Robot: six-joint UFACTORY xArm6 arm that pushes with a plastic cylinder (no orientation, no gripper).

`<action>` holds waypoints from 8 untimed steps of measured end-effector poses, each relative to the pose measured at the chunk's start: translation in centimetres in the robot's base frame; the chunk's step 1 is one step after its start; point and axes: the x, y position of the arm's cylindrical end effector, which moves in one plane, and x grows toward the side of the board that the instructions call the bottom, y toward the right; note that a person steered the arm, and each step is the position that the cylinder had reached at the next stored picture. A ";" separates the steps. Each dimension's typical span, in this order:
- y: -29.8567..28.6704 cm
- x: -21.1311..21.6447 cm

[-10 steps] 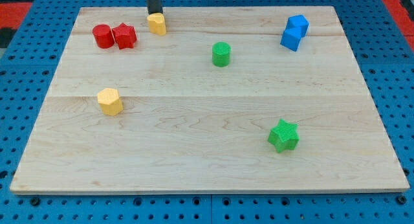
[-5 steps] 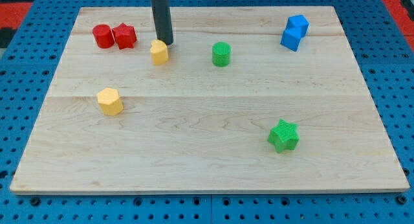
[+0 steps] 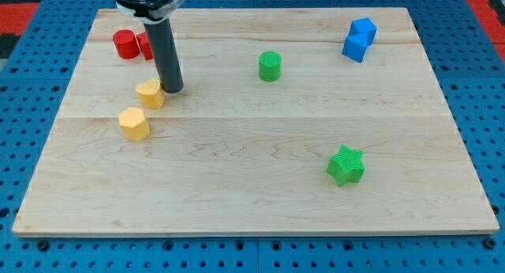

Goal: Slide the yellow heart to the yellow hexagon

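Note:
The yellow heart (image 3: 149, 93) lies on the wooden board (image 3: 260, 186) at the view's left. The yellow hexagon (image 3: 134, 123) lies just below and left of it, a small gap apart. My tip (image 3: 173, 91) touches the heart's right side. The dark rod rises from there toward the view's top and hides part of the red blocks.
A red cylinder (image 3: 124, 44) and a second red block (image 3: 144, 43), partly hidden by the rod, lie at the top left. A green cylinder (image 3: 270, 65) lies at top centre, two blue blocks (image 3: 358, 39) at top right, a green star (image 3: 346, 165) at lower right.
My tip has moved down and to the left across the board, pushing the yellow heart from near the top edge to just above the yellow hexagon. The other blocks have not moved.

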 end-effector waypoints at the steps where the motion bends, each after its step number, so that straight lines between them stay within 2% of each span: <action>1: 0.0 2.0; 2: 0.7 0.7; 3: 0.7 -2.7; 4: -3.2 -2.3; 7: -3.7 1.2; 8: -3.7 1.0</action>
